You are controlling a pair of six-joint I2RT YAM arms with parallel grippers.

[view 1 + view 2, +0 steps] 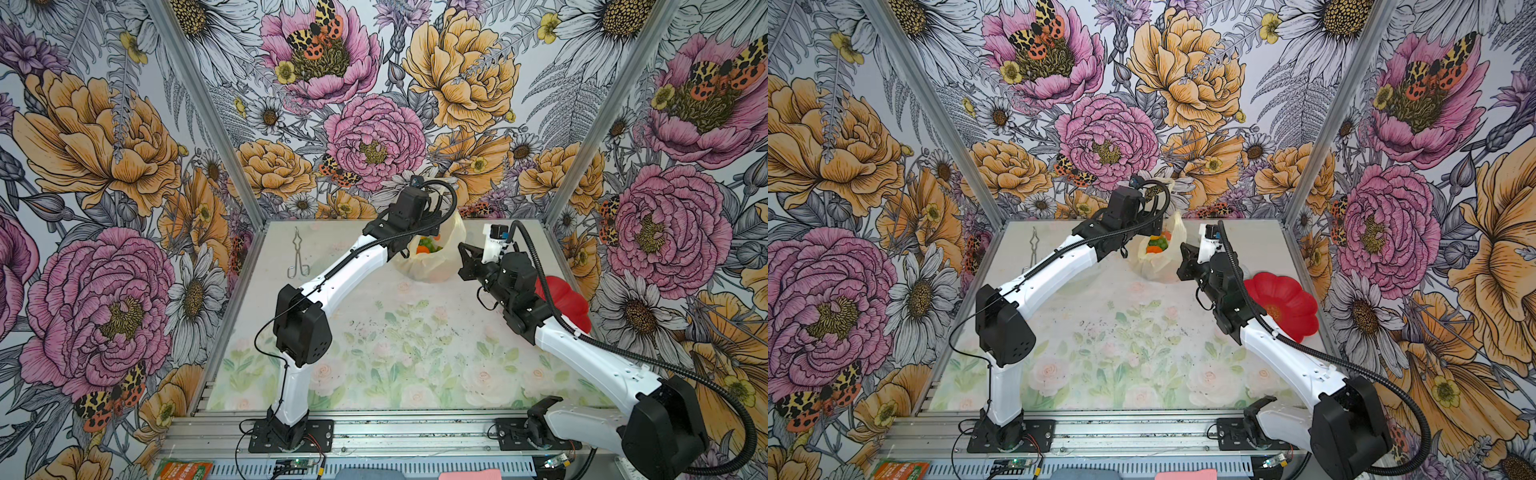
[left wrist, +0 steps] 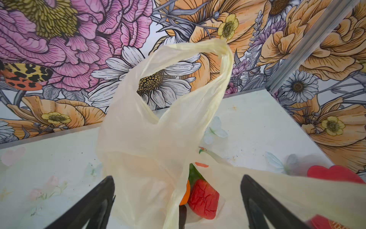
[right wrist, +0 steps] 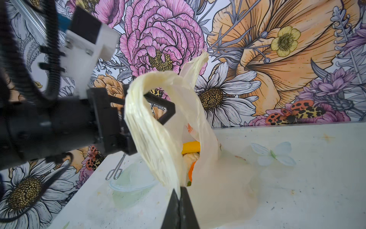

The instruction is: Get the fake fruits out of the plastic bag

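Far back on the counter (image 1: pixel 374 332), toward 12 o'clock: thin translucent pale-yellow plastic bag (image 1: pixel 432 266), mouth up, one loop handle raised. Inside: small glossy fake fruits (image 1: pixel 428 246), orange, green, red and yellow. At the bag's 9 o'clock: left claw (image 2: pixel 177 178), spread wide over the opening, gripping nothing. At its 3 o'clock: right claw (image 3: pixel 180 191), pressed together, pinching bag film.

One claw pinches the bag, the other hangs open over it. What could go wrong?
The right gripper pinches only thin film of the plastic bag; it may slip or tear.
The left gripper has bag film between its open jaws; closing might catch plastic, not the fake fruits.
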